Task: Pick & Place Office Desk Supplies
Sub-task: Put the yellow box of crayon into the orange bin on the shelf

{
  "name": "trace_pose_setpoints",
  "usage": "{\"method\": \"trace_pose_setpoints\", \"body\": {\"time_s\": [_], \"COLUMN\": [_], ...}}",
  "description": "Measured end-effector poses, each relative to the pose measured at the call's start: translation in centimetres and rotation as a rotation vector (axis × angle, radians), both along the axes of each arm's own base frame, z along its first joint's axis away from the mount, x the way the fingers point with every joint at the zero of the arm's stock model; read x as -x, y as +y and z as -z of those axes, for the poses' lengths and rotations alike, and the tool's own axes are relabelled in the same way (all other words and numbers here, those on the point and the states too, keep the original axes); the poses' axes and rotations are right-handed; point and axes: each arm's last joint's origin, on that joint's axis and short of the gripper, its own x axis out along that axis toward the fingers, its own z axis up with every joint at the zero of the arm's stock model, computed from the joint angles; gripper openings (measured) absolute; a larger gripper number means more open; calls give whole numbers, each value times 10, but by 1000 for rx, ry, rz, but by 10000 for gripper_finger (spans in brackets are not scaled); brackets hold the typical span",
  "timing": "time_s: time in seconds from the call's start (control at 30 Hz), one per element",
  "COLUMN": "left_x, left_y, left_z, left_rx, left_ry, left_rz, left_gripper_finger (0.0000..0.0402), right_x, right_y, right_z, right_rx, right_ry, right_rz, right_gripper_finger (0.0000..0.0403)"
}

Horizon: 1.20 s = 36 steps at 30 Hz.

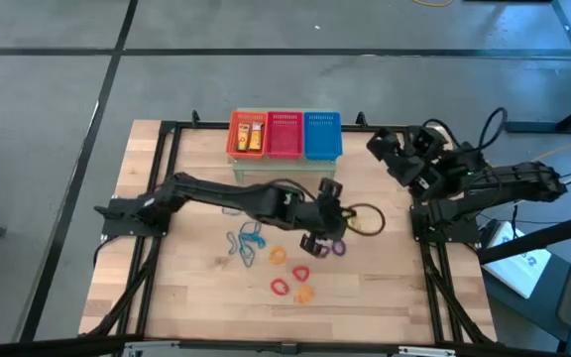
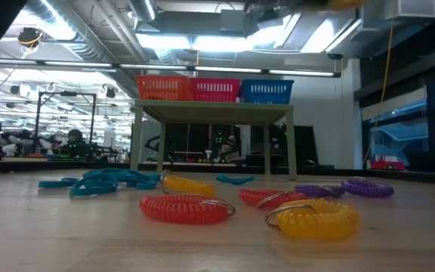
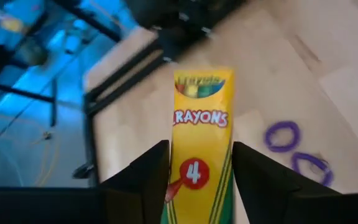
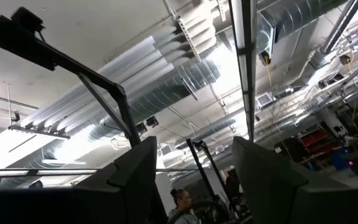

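Observation:
My left gripper [image 1: 317, 236] reaches over the table's middle and is shut on a yellow crayon box [image 3: 199, 124]. Below and around it, coiled loops lie flat on the wood: blue [image 1: 246, 243], orange [image 1: 278, 255], red [image 1: 280, 288], orange [image 1: 305, 294] and purple [image 1: 338, 246]. The purple pair [image 3: 283, 135] also shows past the box in the left wrist view. More yellow-orange boxes [image 1: 250, 135] lie in the orange basket. My right gripper [image 1: 385, 144] waits at the table's right, open [image 4: 194, 146], pointing at the ceiling. My left gripper pinches the crayon box between its two fingers [image 3: 151, 168], one on each long side edge, at the box's lower half [image 3: 194, 174]. The box lies along the fingers, and its printed top end [image 3: 197, 84] sticks out beyond the tips. It is lifted clear of the table.
Orange [image 1: 234, 134], red [image 1: 285, 134] and blue [image 1: 322, 134] mesh baskets stand in a row on a small green stand [image 2: 210, 113] at the table's far middle. A black frame [image 1: 167, 129] runs round the tabletop. A dark cable loop [image 1: 365, 218] lies right of the left gripper.

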Motion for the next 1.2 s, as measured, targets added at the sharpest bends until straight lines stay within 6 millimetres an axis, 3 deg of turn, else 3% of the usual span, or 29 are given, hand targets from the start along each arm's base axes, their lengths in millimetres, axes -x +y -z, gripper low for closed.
{"method": "trace_pose_setpoints", "body": {"time_s": [0.3, 0.5, 0.6, 0.87, 1.03, 1.2], "left_x": [34, 33, 20, -24, -41, -45], "left_y": [23, 34, 36, 23, 40, 64], "left_z": [-46, -47, -26, 79, 134, 135], "left_rx": [-49, 125, 239, 54, 397, 601], "left_ry": [-103, -131, -43, 344, 373, 235], "left_rz": [-186, -243, -207, -23, -454, -794], "left_gripper_finger": [176, 178, 180, 180, 180, 193], "right_x": [7, 5, 4, 4, 3, 3], "right_y": [0, 0, 0, 0, 0, 0], "right_z": [-3, -2, -1, -1, 0, 0], "right_rx": [49, 50, 51, 42, 13, 10], "right_ry": [-23, -4, 7, 16, 25, 26], "right_rz": [21, 20, 20, 11, -15, -17], "right_gripper_finger": [213, 213, 213, 213, 213, 213]}}
